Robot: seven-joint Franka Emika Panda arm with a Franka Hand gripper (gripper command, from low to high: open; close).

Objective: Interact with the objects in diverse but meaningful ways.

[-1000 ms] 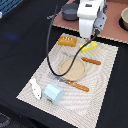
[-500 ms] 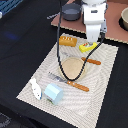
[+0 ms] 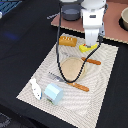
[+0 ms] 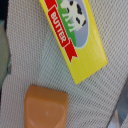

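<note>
My gripper (image 3: 91,43) hangs directly over the yellow red-marked packet (image 3: 88,49) on the woven mat; the arm's white body hides its fingers, and whether it touches the packet cannot be told. In the wrist view the yellow packet (image 4: 76,36) shows a red banner and a cow picture, and no fingers appear. The orange bread loaf (image 3: 68,41) lies close beside the packet, toward the exterior view's left, and appears as the orange loaf (image 4: 46,106) in the wrist view. A white oblong piece (image 3: 35,88) and a pale blue-and-white carton (image 3: 53,93) sit at the mat's near corner.
A tan round plate (image 3: 73,69) lies mid-mat. An orange-handled utensil (image 3: 92,61) lies beside the plate and another (image 3: 74,84) lies at its near edge. A grey pot (image 3: 71,13) stands behind the mat, with a bowl (image 3: 124,19) at the far right. A black cable loops from the arm.
The arm has come down slightly, closer over the yellow packet. The other objects stay put.
</note>
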